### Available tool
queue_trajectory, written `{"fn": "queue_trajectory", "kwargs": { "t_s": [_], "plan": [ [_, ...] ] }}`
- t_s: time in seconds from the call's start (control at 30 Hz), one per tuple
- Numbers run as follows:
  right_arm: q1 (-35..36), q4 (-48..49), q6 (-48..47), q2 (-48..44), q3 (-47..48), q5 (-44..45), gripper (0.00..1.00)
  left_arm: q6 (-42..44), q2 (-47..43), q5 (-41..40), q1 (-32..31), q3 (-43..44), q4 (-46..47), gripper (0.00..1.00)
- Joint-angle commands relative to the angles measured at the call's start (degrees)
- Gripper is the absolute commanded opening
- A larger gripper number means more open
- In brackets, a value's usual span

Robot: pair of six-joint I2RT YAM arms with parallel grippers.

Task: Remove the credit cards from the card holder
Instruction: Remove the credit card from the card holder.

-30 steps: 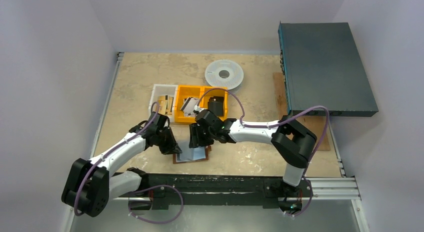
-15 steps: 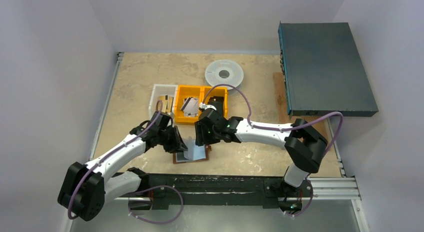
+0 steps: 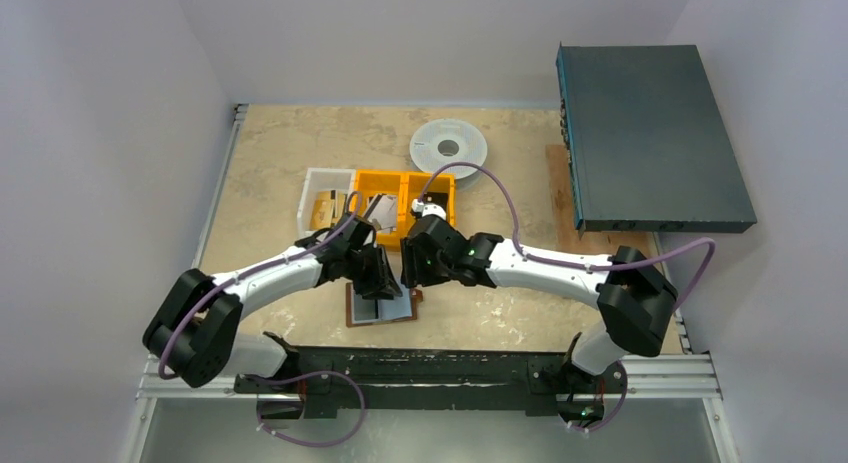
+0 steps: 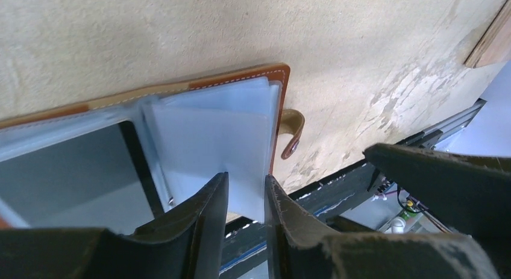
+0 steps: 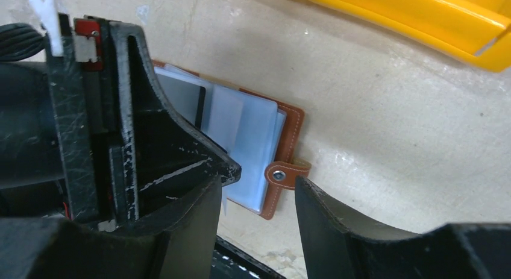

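Card holder (image 3: 385, 311) lies open on the table (image 3: 280, 153) by its near edge, with the left gripper (image 3: 383, 286) and right gripper (image 3: 412, 278) above it

Left wrist: fingers a narrow slit apart over the clear sleeves, gripping nothing visible; a grey card (image 4: 66, 164) is sleeved

Right wrist: fingers half open, empty, straddling the snap strap (image 5: 282, 173)

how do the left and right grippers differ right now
The left gripper has its jaws a narrow gap apart; the right gripper has them wide. The left gripper hangs over the card holder's pale sleeves, the right gripper over its snap tab. Both are black and sit low over the open holder.
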Motion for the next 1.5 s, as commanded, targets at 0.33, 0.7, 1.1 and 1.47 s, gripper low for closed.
{"fn": "queue_trajectory", "kwargs": {
  "t_s": [0.33,0.7,1.1,1.47],
  "plan": [
    [0.0,-1.7,0.8,-3.9,-1.7,2.9,0.47,-1.7,7.6,1.2,-1.5,3.7,6.0,0.49],
    [-0.4,-1.8,0.6,-3.9,-0.3,2.9,0.49,1.1,1.5,-1.2,-1.6,6.6,-1.5,0.49],
    [-0.6,0.4,0.5,-4.4,0.1,0.1,0.56,4.7,-10.9,-13.0,-1.3,10.4,-17.0,0.52],
    [-0.5,6.9,0.0,2.4,2.5,-9.0,0.53,6.2,-15.5,-16.5,5.7,7.2,-22.7,0.52]
  ]
}}
